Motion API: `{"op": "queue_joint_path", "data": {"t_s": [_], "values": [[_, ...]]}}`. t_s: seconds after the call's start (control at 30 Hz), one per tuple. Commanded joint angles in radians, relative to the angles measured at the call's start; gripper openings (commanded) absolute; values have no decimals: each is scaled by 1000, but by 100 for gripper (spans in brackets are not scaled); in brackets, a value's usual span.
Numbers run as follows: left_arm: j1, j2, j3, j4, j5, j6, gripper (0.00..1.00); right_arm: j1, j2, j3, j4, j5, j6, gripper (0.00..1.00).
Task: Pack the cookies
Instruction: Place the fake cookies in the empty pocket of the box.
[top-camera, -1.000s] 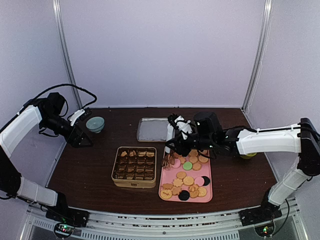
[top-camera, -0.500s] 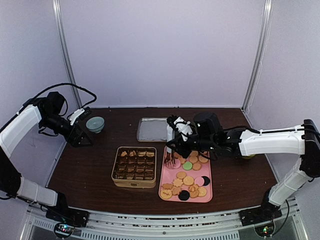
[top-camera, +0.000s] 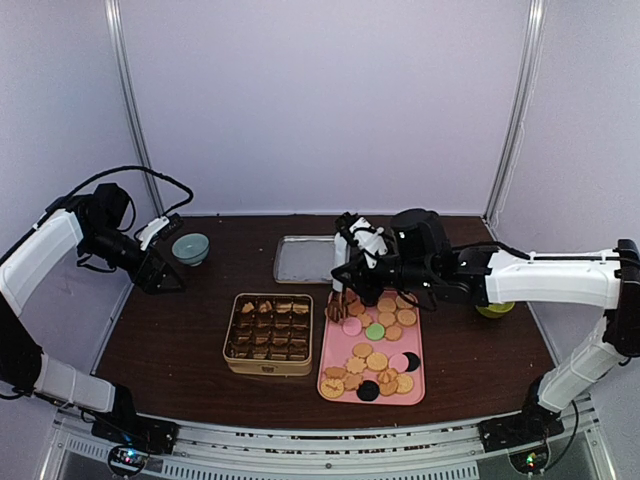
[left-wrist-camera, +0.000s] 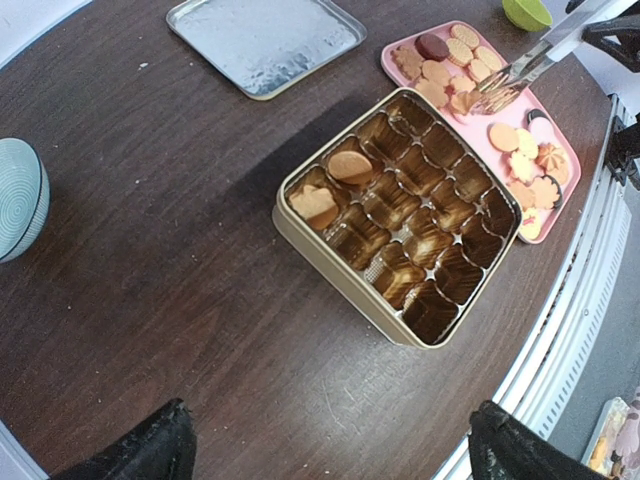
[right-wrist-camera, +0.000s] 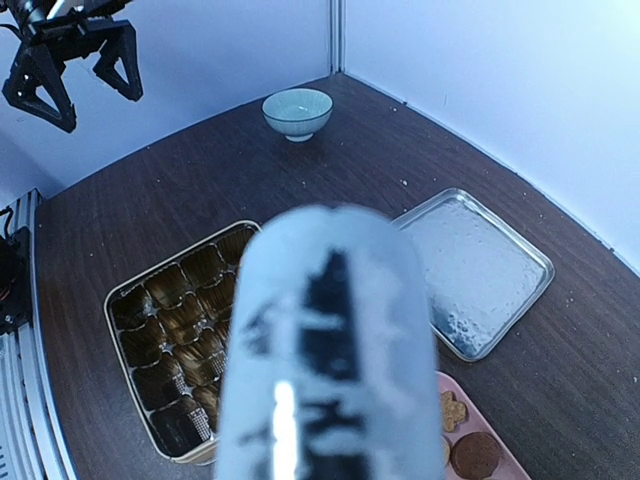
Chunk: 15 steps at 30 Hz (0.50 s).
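top external view has the right gripper (top-camera: 352, 268) clamped on the tongs (top-camera: 340, 300), their tips among the cookies (top-camera: 377, 361) at the pink tray's (top-camera: 421, 380) far left corner, so i'd pinch one gently, lift straight, and aim for an empty cup in the tin (top-camera: 266, 370), while the left gripper (left-wrist-camera: 335, 450) hangs spread wide near the tabletop's far left corner.

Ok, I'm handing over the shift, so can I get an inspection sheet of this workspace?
Surface: dark brown wooden table, a few pale specks.
Job's things: assorted small cookies on pink rectangular tray; two in gold compartmented tin.
Clutter: silver metal tray, teal ceramic bowl, lime-green bowl.
Grippers: left end effector open, near the teal bowl; right end effector shut on metal tongs, tips at the pink tray.
Cables: black cable looped over left arm.
Surroundings: pale enclosure walls.
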Motion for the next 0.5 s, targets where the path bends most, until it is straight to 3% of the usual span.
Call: {"op": "queue_joint_path", "data": {"t_s": [0.0,0.47], "values": [[5,-7,13,-1,23,10,98,3,-42,74,10,13,8,0],[5,3,-36,19,4,28,98,11,79,276,23,-64,58,0]]}}
